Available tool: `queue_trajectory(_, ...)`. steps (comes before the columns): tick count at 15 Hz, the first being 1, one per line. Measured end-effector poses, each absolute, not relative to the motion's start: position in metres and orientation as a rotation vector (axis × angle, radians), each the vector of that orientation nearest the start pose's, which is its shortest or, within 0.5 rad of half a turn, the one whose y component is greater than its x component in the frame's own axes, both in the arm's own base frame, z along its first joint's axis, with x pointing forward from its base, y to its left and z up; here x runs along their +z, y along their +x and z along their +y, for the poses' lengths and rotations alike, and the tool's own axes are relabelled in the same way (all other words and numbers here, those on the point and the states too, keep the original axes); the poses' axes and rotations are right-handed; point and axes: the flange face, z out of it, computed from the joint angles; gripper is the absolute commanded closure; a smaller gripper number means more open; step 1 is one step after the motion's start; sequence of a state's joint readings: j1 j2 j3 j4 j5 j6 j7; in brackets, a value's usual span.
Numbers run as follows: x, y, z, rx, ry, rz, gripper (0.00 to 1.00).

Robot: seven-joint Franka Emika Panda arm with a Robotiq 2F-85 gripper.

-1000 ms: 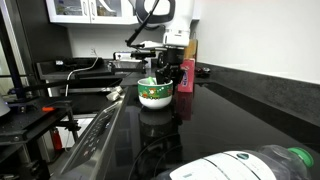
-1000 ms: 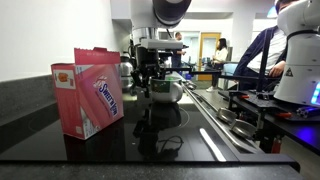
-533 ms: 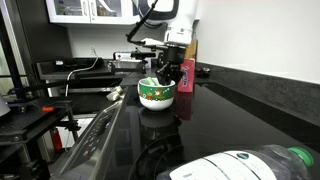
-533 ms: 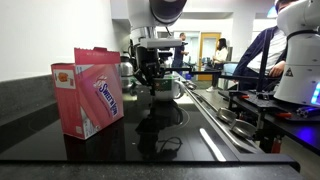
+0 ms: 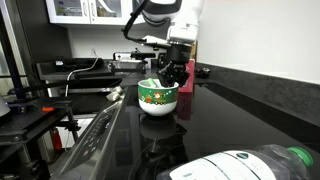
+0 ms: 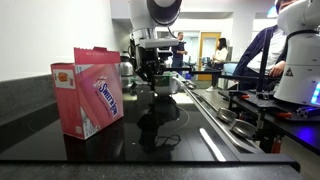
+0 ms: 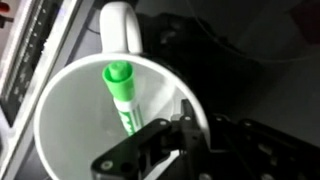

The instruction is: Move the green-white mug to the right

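The green-white mug [image 5: 157, 97] is a wide cup with a green upper band and a white lower body, low over the black counter [image 5: 230, 115]. In an exterior view only part of it [image 6: 168, 86] shows behind the arm. My gripper [image 5: 170, 76] comes down on the mug's rim from above and is shut on it. In the wrist view the mug's white inside [image 7: 85, 120] fills the frame, handle at the top, with a green marker [image 7: 122, 95] standing in it. One finger [image 7: 186, 122] sits across the rim, at the gripper [image 7: 190, 135].
A pink carton [image 6: 88, 90] stands on the counter beside the mug; it shows behind the gripper [image 5: 187, 72]. A white-green plastic bottle [image 5: 250, 165] lies in the foreground. Equipment racks [image 5: 40, 100] stand left of the counter. A person [image 6: 262, 55] and another robot [image 6: 297, 55] are at the right.
The gripper and the mug have shifted together a little toward the near end of the counter. The carton and the bottle have not moved.
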State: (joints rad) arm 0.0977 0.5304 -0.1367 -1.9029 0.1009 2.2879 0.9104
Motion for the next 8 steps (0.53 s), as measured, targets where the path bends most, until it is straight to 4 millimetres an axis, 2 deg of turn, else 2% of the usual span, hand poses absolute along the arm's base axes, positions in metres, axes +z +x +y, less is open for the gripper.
queue_trajectory(5,0.222,0.617,-0.079,0.157,-2.724,1.674,0.97)
queue_trajectory(8,0.224,0.616,-0.106,0.152,-2.686,1.731,0.97)
